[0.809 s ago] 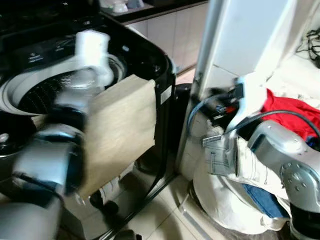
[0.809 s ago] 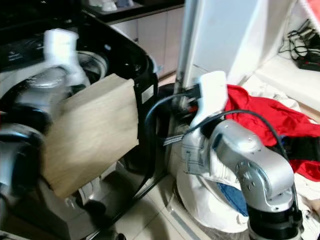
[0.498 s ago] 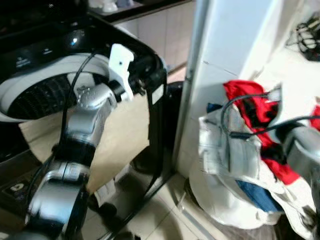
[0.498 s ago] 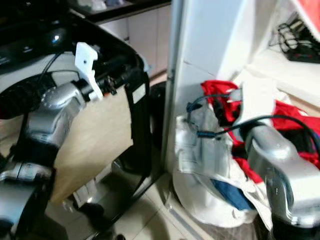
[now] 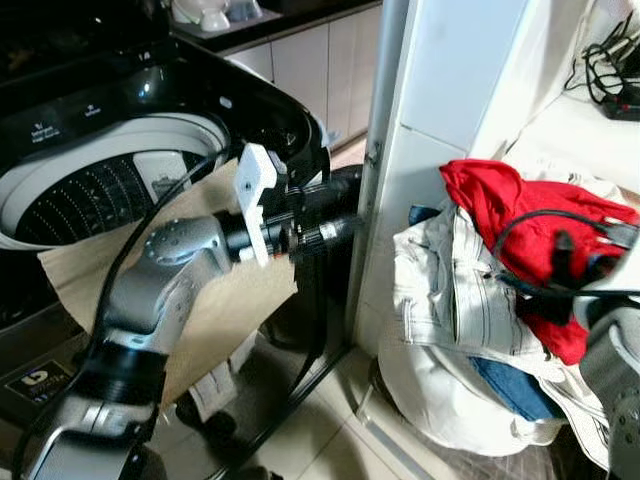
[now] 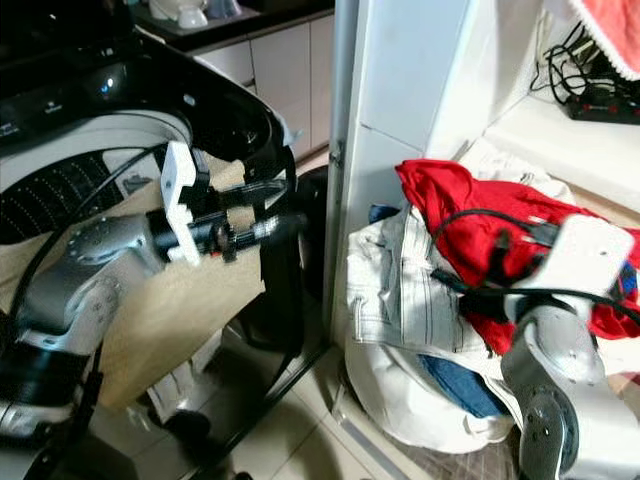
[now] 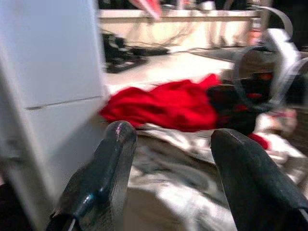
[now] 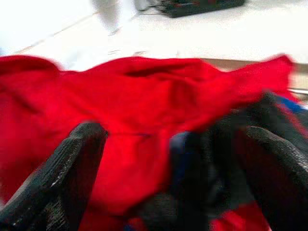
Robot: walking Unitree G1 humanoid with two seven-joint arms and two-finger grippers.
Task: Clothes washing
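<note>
black top-loading washing machine [image 5: 290, 120] at 10 o'clock, lid up, perforated drum [image 5: 85, 195] exposed. left claw [image 5: 335, 212] reaches out past the machine's front corner toward 3 o'clock, fingers [image 7: 103, 178] spread wide, holding nothing. laundry heap at 3 o'clock: red cloth garment [image 5: 505, 205] on top of a white striped garment [image 5: 440, 290]. right claw [image 8: 168, 163] sits just over the red garment, fingers [image 8: 72, 168] wide, nothing gripped.
</note>
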